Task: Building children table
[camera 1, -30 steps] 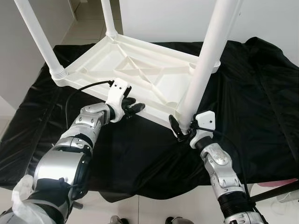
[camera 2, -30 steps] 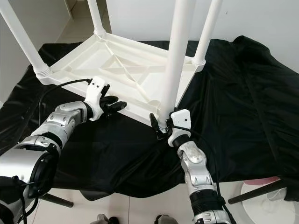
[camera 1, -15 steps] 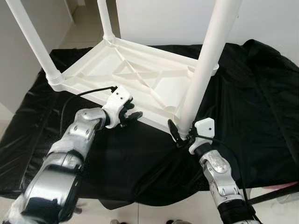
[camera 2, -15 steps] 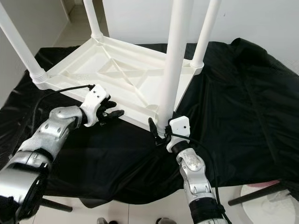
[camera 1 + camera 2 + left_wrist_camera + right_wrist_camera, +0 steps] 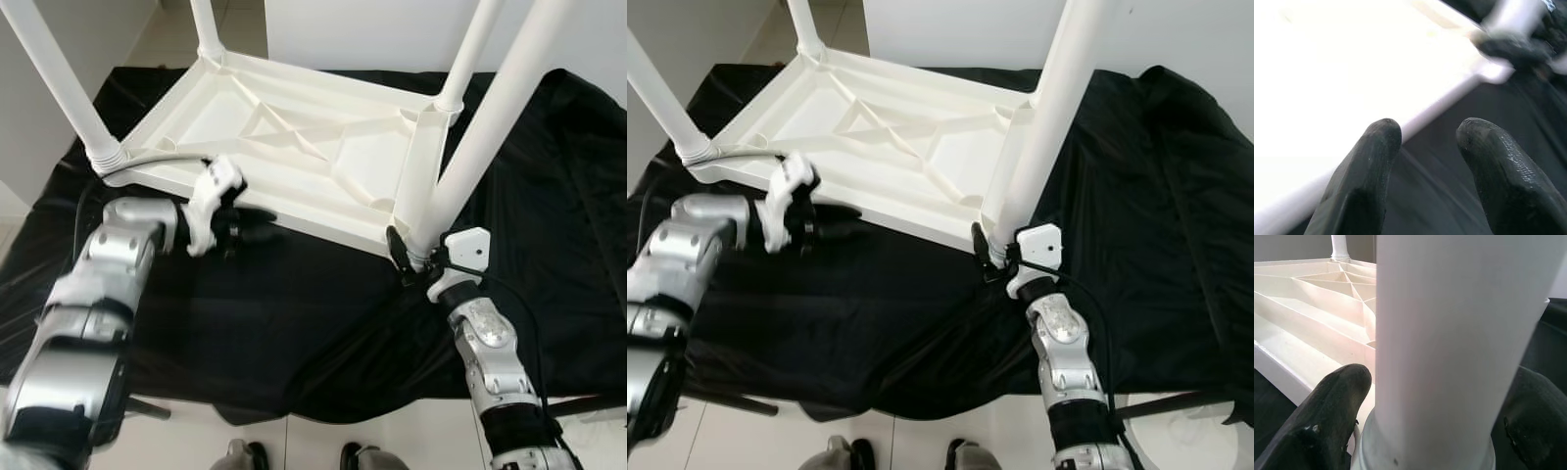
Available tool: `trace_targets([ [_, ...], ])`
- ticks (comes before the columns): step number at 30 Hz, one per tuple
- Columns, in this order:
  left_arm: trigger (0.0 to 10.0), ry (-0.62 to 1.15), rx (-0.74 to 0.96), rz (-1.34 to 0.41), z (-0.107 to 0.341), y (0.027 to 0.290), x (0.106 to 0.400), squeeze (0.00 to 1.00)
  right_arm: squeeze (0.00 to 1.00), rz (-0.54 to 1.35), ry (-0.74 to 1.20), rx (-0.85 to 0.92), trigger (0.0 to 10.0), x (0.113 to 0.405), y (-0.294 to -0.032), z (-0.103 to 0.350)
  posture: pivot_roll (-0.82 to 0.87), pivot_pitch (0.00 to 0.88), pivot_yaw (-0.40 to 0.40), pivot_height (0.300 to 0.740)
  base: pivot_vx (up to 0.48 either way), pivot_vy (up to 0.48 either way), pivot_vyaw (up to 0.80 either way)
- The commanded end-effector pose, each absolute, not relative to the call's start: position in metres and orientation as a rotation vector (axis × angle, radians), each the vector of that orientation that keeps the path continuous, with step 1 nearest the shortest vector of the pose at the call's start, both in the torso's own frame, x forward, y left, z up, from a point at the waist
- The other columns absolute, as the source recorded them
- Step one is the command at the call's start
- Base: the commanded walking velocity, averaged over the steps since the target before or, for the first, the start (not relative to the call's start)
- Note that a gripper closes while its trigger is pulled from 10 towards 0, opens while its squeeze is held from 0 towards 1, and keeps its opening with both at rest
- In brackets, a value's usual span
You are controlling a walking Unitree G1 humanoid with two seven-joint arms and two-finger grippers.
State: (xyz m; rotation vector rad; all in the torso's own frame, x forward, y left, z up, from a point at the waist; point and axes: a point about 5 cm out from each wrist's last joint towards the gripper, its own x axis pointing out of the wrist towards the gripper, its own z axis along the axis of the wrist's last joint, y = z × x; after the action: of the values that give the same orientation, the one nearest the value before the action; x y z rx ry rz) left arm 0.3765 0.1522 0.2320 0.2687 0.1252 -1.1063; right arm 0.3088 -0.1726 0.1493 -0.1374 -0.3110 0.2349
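Note:
A white plastic children's table (image 5: 313, 223) lies upside down on a black cloth, with its legs pointing up. My right gripper (image 5: 415, 262) is shut on the base of the near right table leg (image 5: 490, 127), which leans to the right; in the right wrist view the black fingers (image 5: 1327, 426) sit on both sides of the leg (image 5: 1449, 333). My left gripper (image 5: 250, 223) hovers over the cloth just off the table's near rim. It is open, and the gap between its fingers (image 5: 1366, 171) holds nothing.
The black cloth (image 5: 294, 323) drapes over the whole work surface and hangs off its near edge. Pale tiled floor (image 5: 392, 441) lies below. The other upright legs (image 5: 59, 83) (image 5: 470, 59) stand at the left and back corners. A white wall is behind.
My left gripper has drawn back to the left, off the table's near rim. The leg in my right gripper now leans further right. The camera has also shifted.

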Motion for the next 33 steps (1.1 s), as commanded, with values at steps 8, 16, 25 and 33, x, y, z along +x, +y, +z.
trace_targets([
  [8,10.0,0.049,0.237,-0.814,0.237,0.154,0.397,0.00,0.00,0.257,-0.306,-0.117,10.0,0.314,-0.161,0.150,-0.06,0.120,0.023,0.740,0.000,0.000,0.00],
  [16,10.0,0.124,0.300,-0.712,0.216,0.150,0.403,0.00,0.00,0.276,-0.306,-0.110,10.0,0.313,-0.154,0.149,-0.07,0.122,0.023,0.740,0.000,0.000,0.00],
  [25,10.0,0.357,0.483,-0.423,0.156,0.161,0.400,0.00,0.00,0.270,-0.300,-0.108,10.0,0.310,-0.154,0.146,-0.08,0.126,0.025,0.740,0.000,0.000,0.00],
  [33,10.0,0.460,0.528,-0.576,0.132,0.166,0.387,0.00,0.00,0.281,-0.295,-0.113,10.0,0.312,-0.153,0.146,-0.07,0.123,0.019,0.740,0.000,0.000,0.00],
])
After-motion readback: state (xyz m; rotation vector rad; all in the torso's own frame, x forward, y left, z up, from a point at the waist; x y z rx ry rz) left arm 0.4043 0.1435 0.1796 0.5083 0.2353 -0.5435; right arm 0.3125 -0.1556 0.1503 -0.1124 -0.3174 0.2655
